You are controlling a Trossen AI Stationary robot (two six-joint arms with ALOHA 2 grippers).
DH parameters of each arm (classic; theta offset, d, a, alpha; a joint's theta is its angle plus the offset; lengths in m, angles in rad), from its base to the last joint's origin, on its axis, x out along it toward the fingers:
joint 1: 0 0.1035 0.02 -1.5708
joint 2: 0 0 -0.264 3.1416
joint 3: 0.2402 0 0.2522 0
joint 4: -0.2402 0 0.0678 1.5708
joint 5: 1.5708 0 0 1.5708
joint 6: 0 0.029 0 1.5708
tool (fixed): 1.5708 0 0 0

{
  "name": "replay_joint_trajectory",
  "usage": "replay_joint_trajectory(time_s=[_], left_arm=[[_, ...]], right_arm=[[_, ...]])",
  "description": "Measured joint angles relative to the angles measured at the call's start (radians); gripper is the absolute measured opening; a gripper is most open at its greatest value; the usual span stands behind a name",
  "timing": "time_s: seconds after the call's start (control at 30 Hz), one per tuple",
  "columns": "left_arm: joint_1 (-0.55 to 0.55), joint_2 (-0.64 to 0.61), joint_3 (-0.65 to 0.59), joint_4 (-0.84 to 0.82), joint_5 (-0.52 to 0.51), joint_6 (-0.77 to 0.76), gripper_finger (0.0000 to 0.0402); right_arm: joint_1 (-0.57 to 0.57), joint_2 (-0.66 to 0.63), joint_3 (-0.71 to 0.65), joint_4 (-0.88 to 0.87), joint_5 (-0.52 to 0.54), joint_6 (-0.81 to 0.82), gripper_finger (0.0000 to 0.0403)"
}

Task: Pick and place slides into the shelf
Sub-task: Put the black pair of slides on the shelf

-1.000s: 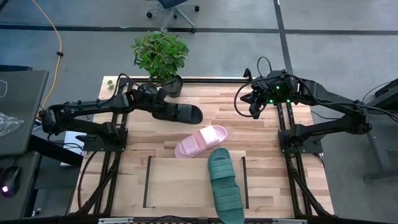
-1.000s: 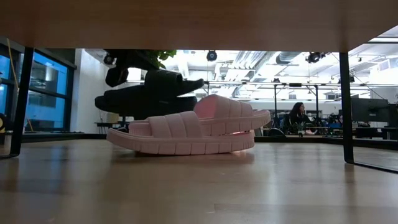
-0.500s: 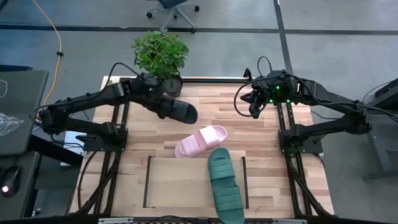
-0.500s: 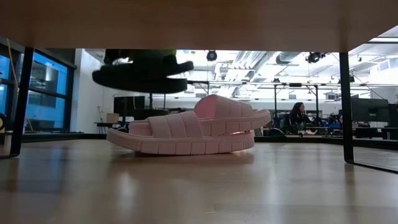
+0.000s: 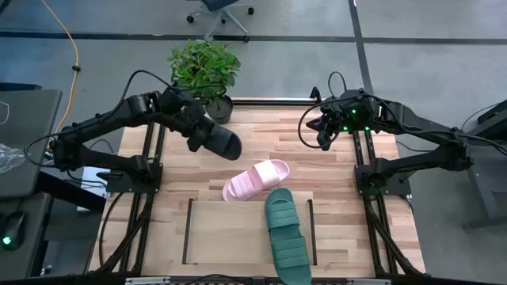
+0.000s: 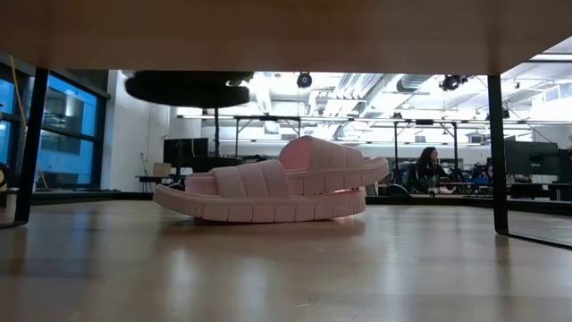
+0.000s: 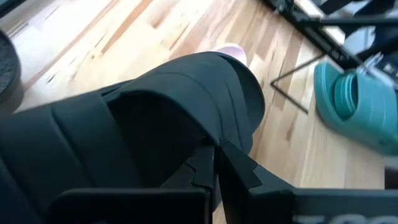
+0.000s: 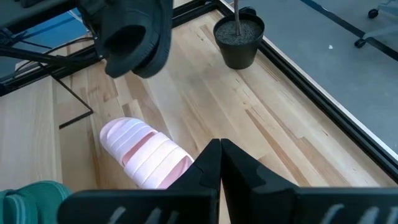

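My left gripper (image 5: 196, 131) is shut on the black slide (image 5: 215, 139), which hangs in the air over the table's far left part; in the low view only its sole (image 6: 188, 88) shows, well above the tabletop. Two pale pink slides (image 5: 255, 180), one partly on the other, lie sole-down at mid-table. The teal-green slides lie on the shelf (image 5: 226, 231), a light-wood panel near the front edge. My right gripper (image 5: 325, 134) waits, shut, above the far right of the table. My left gripper pinches the black slide (image 7: 186, 106) between its two fingers (image 7: 233, 168), at the slide's end nearest the arm, beside the ribbed strap (image 7: 205, 81). The exact spot is hidden by the slide. The slide is lifted clear, its sole roughly level, pointing toward the table's middle.
A potted plant (image 5: 206, 71) stands at the far edge, just behind the lifted slide. Black frame rails (image 5: 150, 182) run along both sides of the table. A person sits far off in the room (image 6: 427, 165).
My left gripper has risen, carrying the black slide from just above the table to well clear of it, and drifted slightly toward the table's left. The slide went from tilted to roughly level and swung round, its free end now pointing more toward the near edge.
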Motion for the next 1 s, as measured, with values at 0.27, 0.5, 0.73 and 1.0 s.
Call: replay_joint_trajectory(time_s=[0.27,0.5,0.73,1.0], left_arm=[[0.0,0.0,0.138,-0.207,-0.001,0.084,0.0],[0.0,0.0,0.243,-0.334,0.001,0.134,0.0],[0.0,0.0,0.287,-0.388,0.074,0.174,0.0],[-0.056,0.003,0.289,-0.39,0.119,0.186,0.0]], right_arm=[[0.0,0.0,0.0,0.0,0.0,0.0,0.0],[0.0,0.0,0.0,0.0,0.0,0.009,0.0],[0.0,0.0,0.0,0.0,-0.001,0.019,0.0],[0.0,0.0,0.0,-0.002,0.009,0.027,0.0]])
